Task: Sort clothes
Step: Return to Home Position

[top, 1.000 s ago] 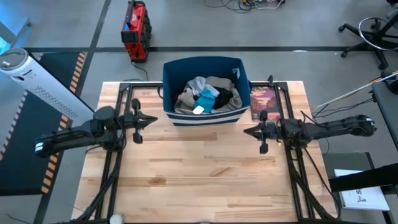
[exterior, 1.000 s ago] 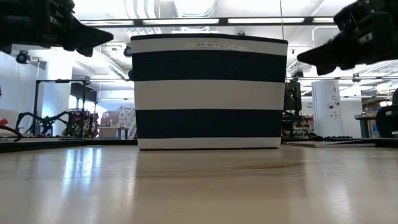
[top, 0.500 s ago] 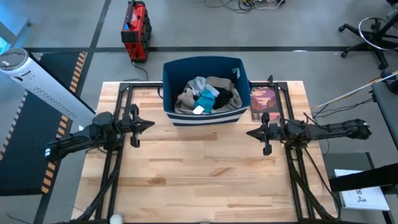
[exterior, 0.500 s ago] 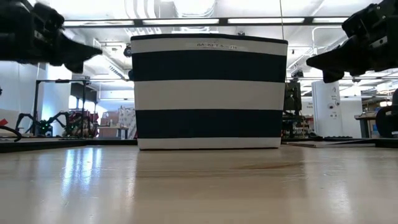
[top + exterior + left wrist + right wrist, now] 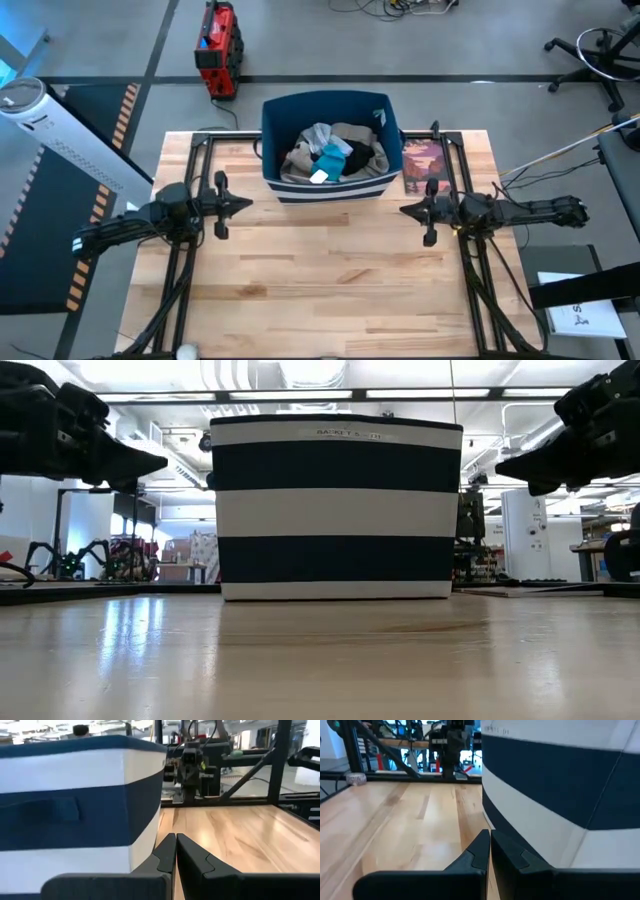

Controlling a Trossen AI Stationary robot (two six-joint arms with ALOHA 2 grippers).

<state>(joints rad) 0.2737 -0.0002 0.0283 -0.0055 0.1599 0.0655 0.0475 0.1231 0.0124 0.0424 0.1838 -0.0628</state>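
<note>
Several clothes (image 5: 333,152), pale grey, khaki, teal and black pieces, lie piled inside the navy bin with white stripes (image 5: 330,190) at the table's far middle. My left gripper (image 5: 246,203) is shut and empty, above the table to the left of the bin; its shut fingers show in the left wrist view (image 5: 176,851). My right gripper (image 5: 404,211) is shut and empty, to the right of the bin; its shut fingers show in the right wrist view (image 5: 490,845). Both hang above the table in the low view, the left gripper (image 5: 150,460) and the right gripper (image 5: 505,462).
A flat reddish-covered book (image 5: 423,165) lies on the table right of the bin. The wooden table (image 5: 320,290) stretches bare in front of the bin. A red device (image 5: 217,50) stands on the floor beyond the table.
Both arms have drawn slightly toward the table's near edge and come lower, the right gripper pulling slightly back toward the right edge. Both stay shut. The bin and clothes have kept still.
</note>
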